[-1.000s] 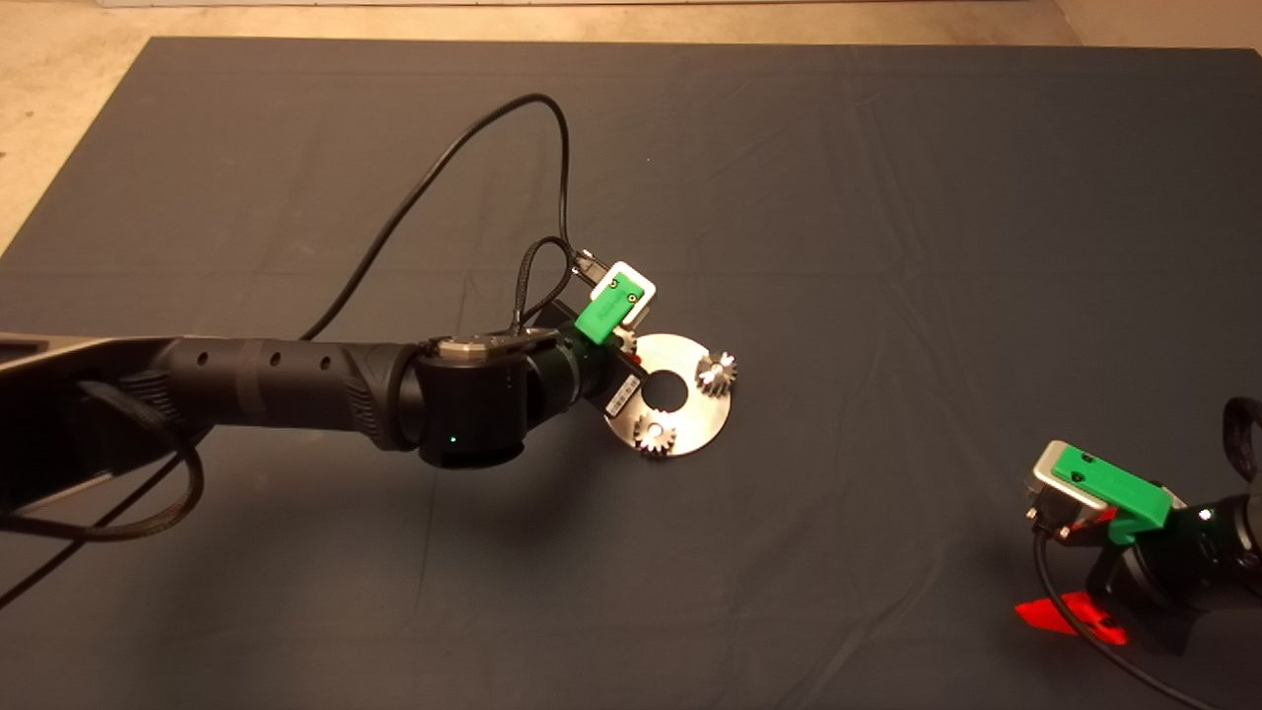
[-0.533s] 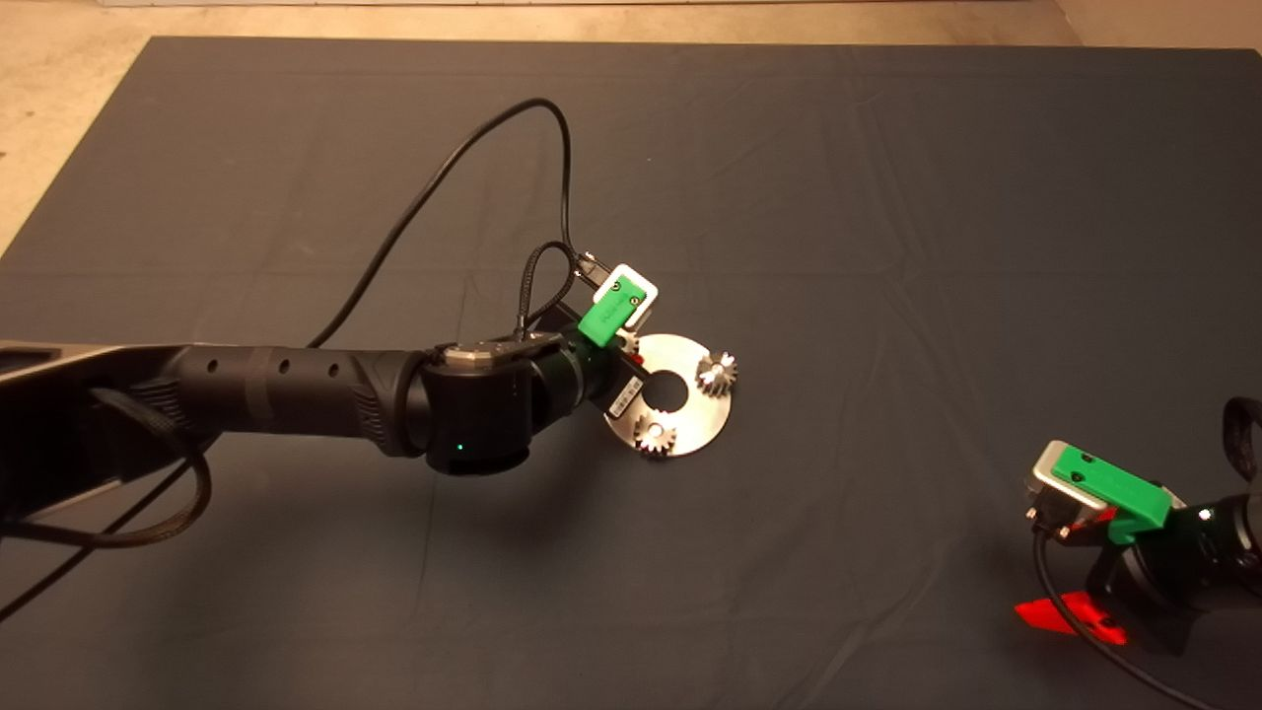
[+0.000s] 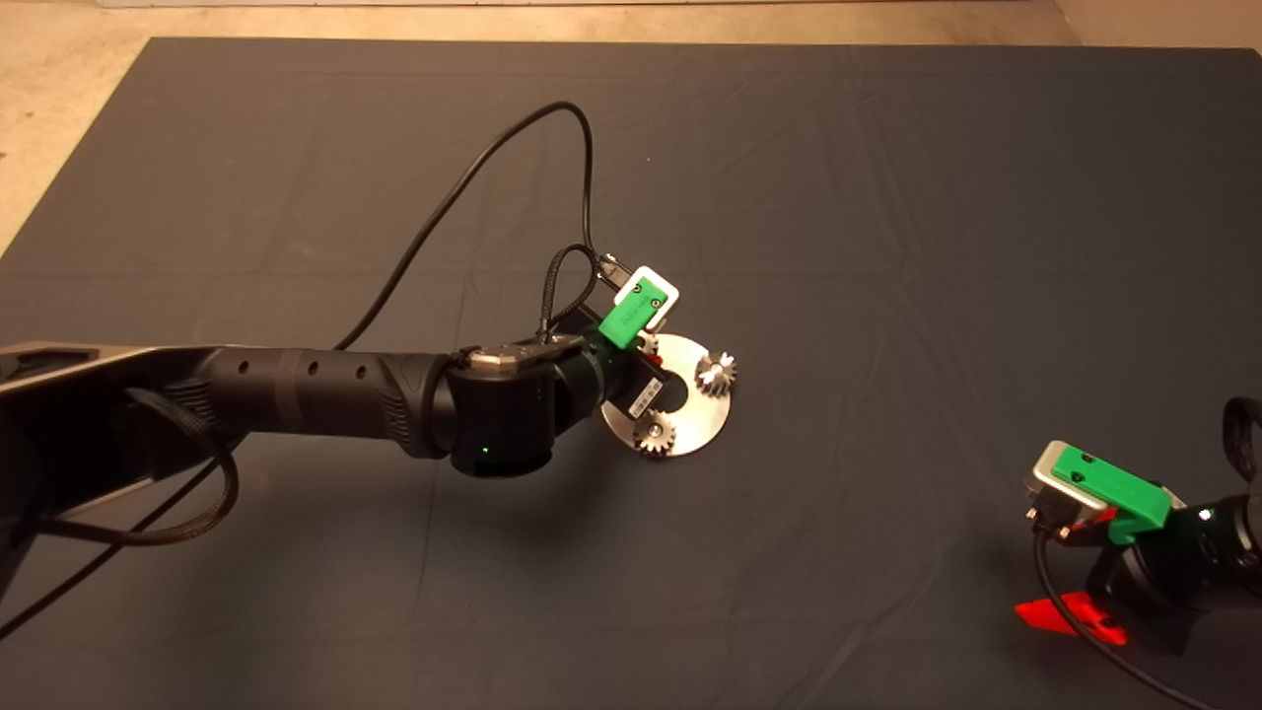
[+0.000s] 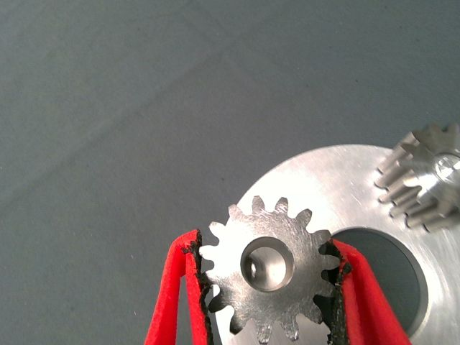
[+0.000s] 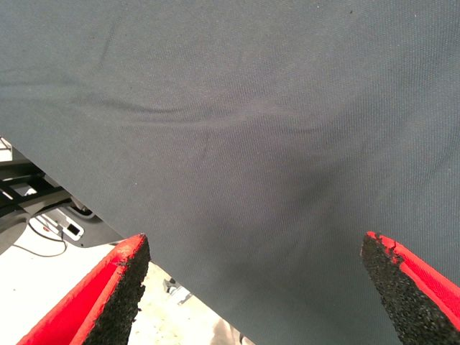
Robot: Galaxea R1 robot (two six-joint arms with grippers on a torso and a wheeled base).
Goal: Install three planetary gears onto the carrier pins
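Reaching in from the left side of the surface, the left gripper (image 4: 269,287) is hanging over the far-left part of the metal disc (image 3: 705,419), and its jaws are clenched on one of the small gears (image 4: 267,277). In the left wrist view that gear is sitting flat between the two red fingers (image 4: 169,302), one black pad pressing on its teeth at each side, with the round bore in its middle facing the camera. Something pale and rounded is showing inside that bore, but I cannot tell whether it is a pin or whether the gear is already sitting down on one. The gear is overlapping the rim of the disc, right beside the disc's large centre hole (image 4: 392,269).

Two other gears are already standing on the disc. One (image 3: 717,372) is sitting at the far right edge of the disc, and the same gear (image 4: 424,176) is showing in the left wrist view, well apart from the held one, across the centre hole. The other (image 3: 654,432) is sitting at the disc's near edge, just beside the black wrist of the left arm.

The dark mat (image 3: 887,197) is lying creased under everything. The right gripper (image 3: 1070,616) is resting at the lower right edge of the surface, far from the disc, with its jaws spread wide and nothing between them.
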